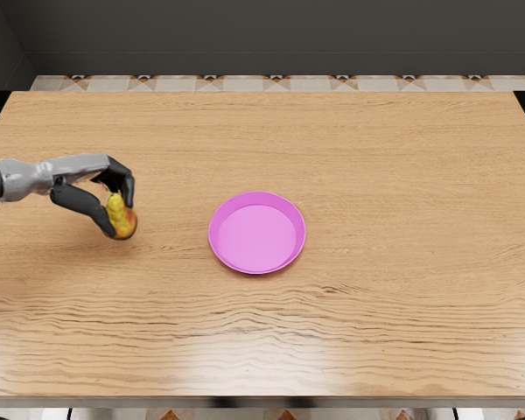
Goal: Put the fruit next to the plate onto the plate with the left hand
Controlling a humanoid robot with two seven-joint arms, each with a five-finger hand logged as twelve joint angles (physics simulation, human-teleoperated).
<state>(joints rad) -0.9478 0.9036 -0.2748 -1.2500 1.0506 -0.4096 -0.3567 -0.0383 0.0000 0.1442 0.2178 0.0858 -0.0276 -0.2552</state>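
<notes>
A yellow-orange fruit (121,219), pear-like in shape, is at the left of the wooden table. My left hand (108,199) comes in from the left edge and its dark fingers are curled around the fruit, thumb below and fingers above. A pink round plate (230,252) lies near the table's middle, to the right of the fruit and apart from it; nothing lies in it. The hand hides part of the fruit, and I cannot tell whether the fruit still touches the table.
The wooden table (376,157) spreads wide to the right and toward the front edge. A dark wall and a tiled floor strip run behind its far edge.
</notes>
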